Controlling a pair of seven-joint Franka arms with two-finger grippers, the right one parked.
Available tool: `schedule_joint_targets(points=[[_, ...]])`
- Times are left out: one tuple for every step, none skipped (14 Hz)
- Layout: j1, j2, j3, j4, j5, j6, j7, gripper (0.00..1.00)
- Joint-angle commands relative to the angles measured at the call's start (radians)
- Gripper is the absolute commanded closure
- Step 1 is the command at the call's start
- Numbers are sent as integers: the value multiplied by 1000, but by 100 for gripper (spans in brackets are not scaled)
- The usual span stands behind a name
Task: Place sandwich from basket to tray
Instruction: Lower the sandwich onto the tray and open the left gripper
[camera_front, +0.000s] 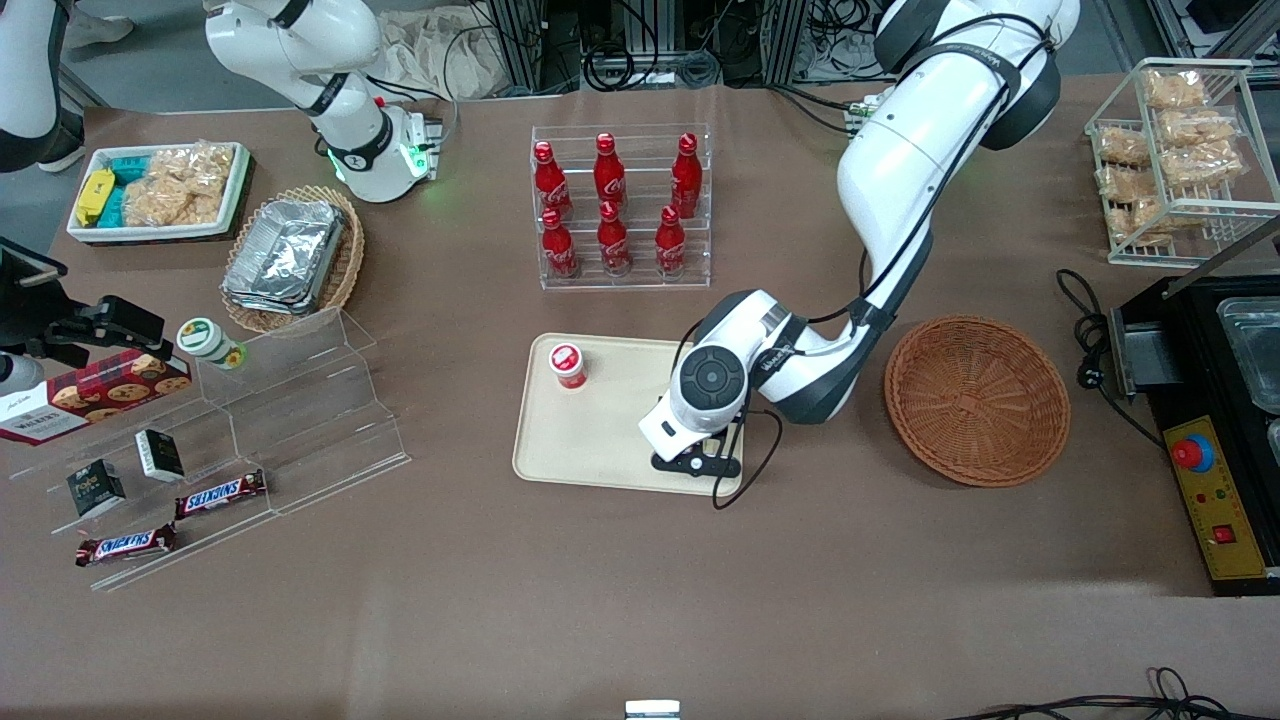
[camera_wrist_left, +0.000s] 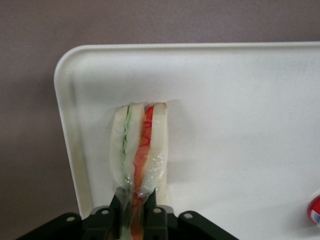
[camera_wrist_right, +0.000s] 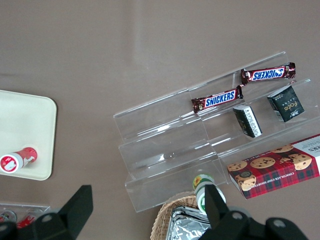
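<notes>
The sandwich (camera_wrist_left: 140, 150), a wrapped wedge of white bread with green and red-orange filling, lies on the cream tray (camera_wrist_left: 240, 125) close to one rounded corner. My gripper (camera_wrist_left: 135, 200) is shut on its narrow end. From the front, the gripper (camera_front: 697, 462) hangs low over the tray (camera_front: 600, 430) at the corner nearest the camera, toward the working arm's end, and the wrist hides the sandwich. The round reddish-brown basket (camera_front: 977, 400) stands beside the tray toward the working arm's end, with nothing in it.
A small red-capped cup (camera_front: 568, 365) stands on the tray. A clear rack of cola bottles (camera_front: 620, 205) is farther from the camera. A stepped acrylic shelf (camera_front: 300, 420) with Snickers bars and an oval basket of foil containers (camera_front: 290, 255) lie toward the parked arm's end.
</notes>
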Motion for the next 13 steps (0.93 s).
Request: schedule_joint_targets(points=[[17,-15,3,2,4,8,44,0],[20,-21,1,7,1,5,50,0],[26,-29,0,22,-4,-6,47,0],[31,-44,0,39,-36,-20,46,0],[33,-63,1,56,-79,-38,44,0],[33,-80,4,85,-118,-57,38,0],[33,-96,7,117,-140,-89,32,0],[34,-115,12,136,-137,-122,26,0],[57,-148,30,140,-139,-155,26,0],[72,-181,33,140,-137,-179,29,0],[89,-217,35,139,-130,-216,37,0],[106,-253,35,140,-122,-262,38,0],[121,-294,36,139,-114,-306,38,0]])
